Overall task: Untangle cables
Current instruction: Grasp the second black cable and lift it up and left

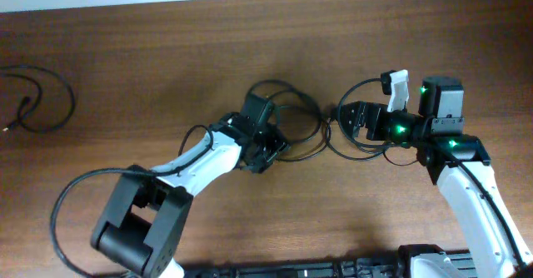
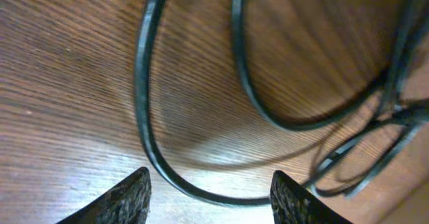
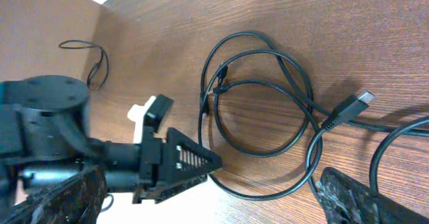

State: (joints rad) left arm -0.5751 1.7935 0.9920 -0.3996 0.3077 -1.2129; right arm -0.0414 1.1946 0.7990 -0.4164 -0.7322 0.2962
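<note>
Left end effector (image 2: 211, 197), fingers apart, straddles a loop of the cables (image 2: 142, 96); right end effector (image 3: 208, 200) gapes wide, empty; pinching two strands together could tighten the tangle

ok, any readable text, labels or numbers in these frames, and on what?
None can be read.
No print shows on the cables, the plug or the table.
The green lights on the right arm are plain glows, not characters.
</note>
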